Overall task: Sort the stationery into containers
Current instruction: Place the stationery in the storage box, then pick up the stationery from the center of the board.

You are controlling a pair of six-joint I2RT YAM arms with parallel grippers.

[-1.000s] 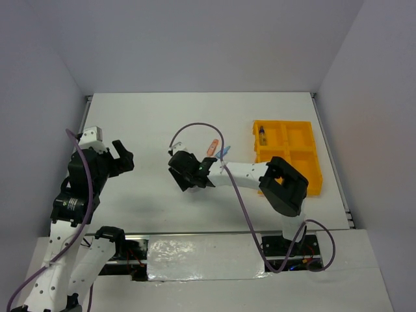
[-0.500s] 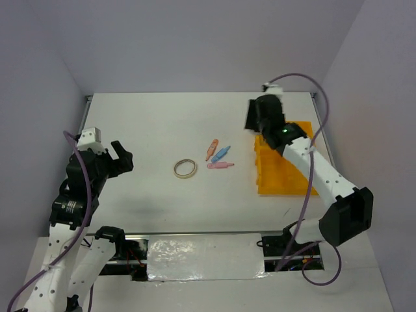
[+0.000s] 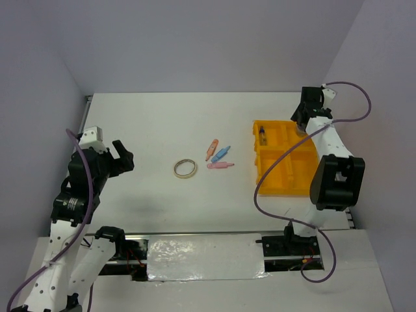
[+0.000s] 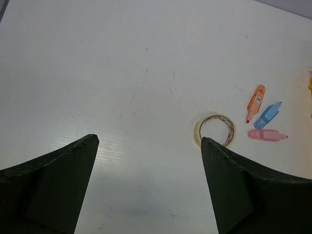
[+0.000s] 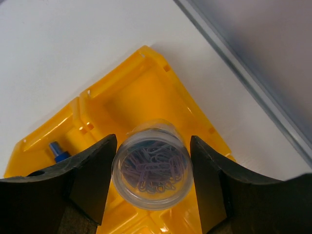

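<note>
My right gripper [image 5: 153,140] is shut on a clear round tub of purplish paper clips [image 5: 151,171], held over the back right compartment of the yellow-orange tray [image 5: 141,95]. A small blue-capped bottle [image 5: 57,148] lies in the back left compartment [image 3: 262,136]. In the top view the right gripper [image 3: 303,123] is at the tray's [image 3: 260,177] far right corner. A tan tape ring [image 3: 185,169] and the orange [image 3: 212,149], blue [image 3: 222,154] and pink [image 3: 220,166] pieces lie mid-table. My left gripper [image 3: 120,158] is open and empty at the left.
The left wrist view shows the ring [image 4: 214,130] with the orange [image 4: 256,102], blue [image 4: 268,114] and pink [image 4: 267,135] pieces ahead of the open left gripper [image 4: 148,146]. The enclosure's right wall and rail run close beside the tray [image 5: 243,83].
My right arm has swung from the table's middle, near the ring, across to the tray's far right corner, carrying the tub. The left arm has not moved.
</note>
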